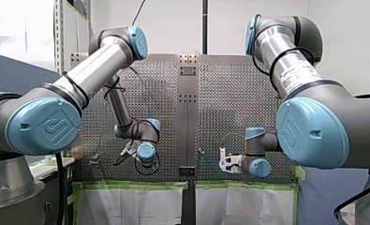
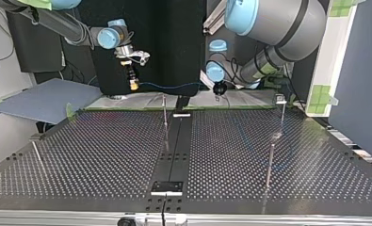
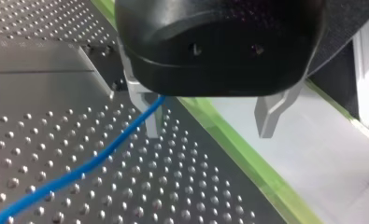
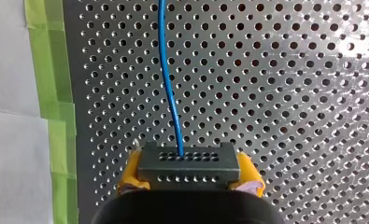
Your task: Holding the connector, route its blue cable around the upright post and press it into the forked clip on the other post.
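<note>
Two grippers hang by the table (image 2: 103,155)'s edge marked w/ green tape (image 4: 56,116), near that edge's middle. R gripper (image 4: 189,175): yellow pads (image 4: 131,169) clamped on the black connector (image 4: 189,163). Blue cable (image 4: 162,28) leaves the connector's face and runs over the perforated plate to L gripper (image 3: 210,121). Its metal fingers (image 3: 270,116) stand wide apart, w/ the cable just beside one finger, not pinched. Thin upright post (image 2: 165,120) stands nr table centre.
</note>
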